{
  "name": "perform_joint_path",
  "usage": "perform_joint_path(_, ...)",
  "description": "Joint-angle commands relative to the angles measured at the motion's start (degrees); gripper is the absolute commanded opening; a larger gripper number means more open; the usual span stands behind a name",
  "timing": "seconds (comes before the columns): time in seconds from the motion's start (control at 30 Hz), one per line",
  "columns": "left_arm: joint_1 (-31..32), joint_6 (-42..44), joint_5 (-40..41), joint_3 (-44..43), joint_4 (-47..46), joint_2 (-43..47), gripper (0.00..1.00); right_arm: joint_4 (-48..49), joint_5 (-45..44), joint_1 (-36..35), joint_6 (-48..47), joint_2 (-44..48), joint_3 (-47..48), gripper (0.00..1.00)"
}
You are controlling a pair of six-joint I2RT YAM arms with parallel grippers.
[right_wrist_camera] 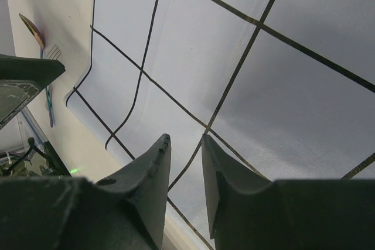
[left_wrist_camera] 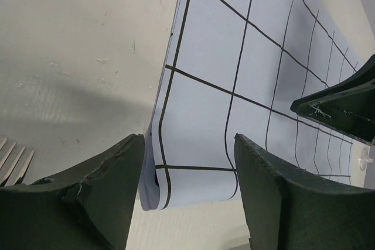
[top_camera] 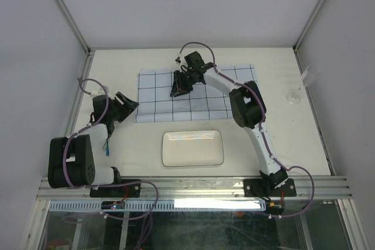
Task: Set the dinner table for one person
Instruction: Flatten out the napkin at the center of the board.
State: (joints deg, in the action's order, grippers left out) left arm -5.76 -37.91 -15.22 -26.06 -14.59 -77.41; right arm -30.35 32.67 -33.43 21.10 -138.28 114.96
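The desk (top_camera: pixel 117 65) spans the view beneath everything. Left pincer (left_wrist_camera: pixel 187 144), jaws wide apart, frames the near-left corner of the gridded cloth (top_camera: pixel 158 100), whose edge lies doubled. Right pincer (right_wrist_camera: pixel 186 141), jaws nearly together with a slim gap and gripping nothing, hovers over mid-cloth. Likely step: flattening the cloth. Nip only the doubled edge and draw outward, clear of the plate (top_camera: pixel 193 147).

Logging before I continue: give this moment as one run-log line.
left gripper: open, at cloth near-left corner | right gripper: narrowly open, over cloth | plate: on dinner table, off cloth
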Motion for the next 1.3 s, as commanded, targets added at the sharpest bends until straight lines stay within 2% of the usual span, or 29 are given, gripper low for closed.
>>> perform_joint_path(0.0,-0.7,0.2,-0.5,0.0,-4.4,-1.1,0.64,0.3,1.3,-0.5,0.5,0.6,2.8,0.31)
perform_joint_path(0.67,-0.6,-4.4,-6.5,0.1,-13.8,-9.9,0.64,0.1,1.3,-0.9,0.8,-1.0,4.0,0.31)
perform_joint_path(1.27,-0.5,-4.5,-10.5,2.3,-10.7,-6.8,0.63,0.9,1.4,-2.1,2.3,-4.2,7.3,0.31)
